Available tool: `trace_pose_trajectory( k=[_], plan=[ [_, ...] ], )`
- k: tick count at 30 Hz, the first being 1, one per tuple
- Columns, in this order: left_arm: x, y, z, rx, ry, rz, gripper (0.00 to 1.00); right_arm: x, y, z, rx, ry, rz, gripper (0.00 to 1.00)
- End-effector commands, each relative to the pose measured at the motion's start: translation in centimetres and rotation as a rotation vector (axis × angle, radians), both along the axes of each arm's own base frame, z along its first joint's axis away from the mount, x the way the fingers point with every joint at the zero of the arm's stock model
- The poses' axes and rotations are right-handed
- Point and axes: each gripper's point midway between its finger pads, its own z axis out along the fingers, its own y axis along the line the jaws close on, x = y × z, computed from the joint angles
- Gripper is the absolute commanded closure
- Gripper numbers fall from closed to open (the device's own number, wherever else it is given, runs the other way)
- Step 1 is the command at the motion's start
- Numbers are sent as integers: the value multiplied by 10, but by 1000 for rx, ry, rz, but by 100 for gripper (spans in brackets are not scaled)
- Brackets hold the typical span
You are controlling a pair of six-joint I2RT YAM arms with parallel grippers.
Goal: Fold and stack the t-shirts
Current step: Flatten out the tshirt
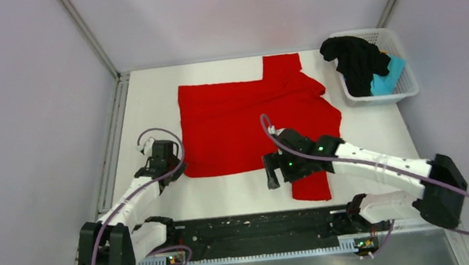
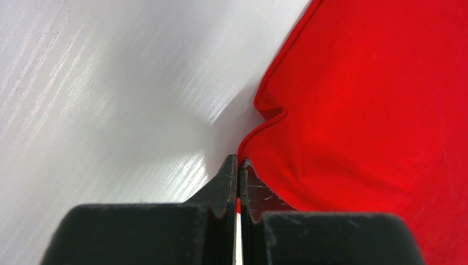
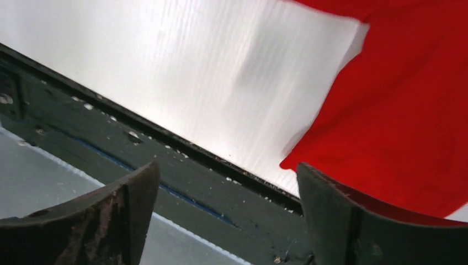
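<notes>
A plain red t-shirt [image 1: 243, 118] lies spread over the middle of the white table, one sleeve [image 1: 312, 187] reaching toward the near edge. My left gripper [image 1: 179, 171] sits at the shirt's near left corner. In the left wrist view its jaws [image 2: 238, 161] are shut, pinching the puckered hem of the red cloth [image 2: 375, 99]. My right gripper [image 1: 272, 175] hovers at the near hem left of that sleeve, open, with nothing between its fingers [image 3: 227, 176]; the red cloth [image 3: 408, 105] lies beside its right finger. A black t-shirt [image 1: 355, 59] and a teal one [image 1: 386, 82] sit in the basket.
The white lattice basket [image 1: 409, 89] stands at the table's far right corner. A black mounting rail [image 1: 254, 225] runs along the near edge, also visible under the right gripper [image 3: 193, 176]. Enclosure walls and metal posts bound the table left, right and behind.
</notes>
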Motion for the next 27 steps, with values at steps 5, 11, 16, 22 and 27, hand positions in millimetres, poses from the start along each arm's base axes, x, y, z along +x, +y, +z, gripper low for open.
trace_pose_trajectory(
  k=[5, 11, 16, 22, 27],
  plan=[
    [7, 4, 4, 22, -18, 10, 100, 61, -79, 31, 128, -220, -500, 1],
    [7, 3, 2, 21, -12, 7, 100, 88, -167, -13, -89, -140, -796, 5],
    [8, 0, 1, 10, -7, -8, 100, 106, -192, -36, -134, -148, -897, 22],
    [8, -1, -2, 10, 1, -9, 100, 99, -192, -69, -179, -68, -904, 40],
    [8, 1, -2, 17, 2, -6, 100, 101, -192, -81, -183, -65, -918, 63]
  ],
)
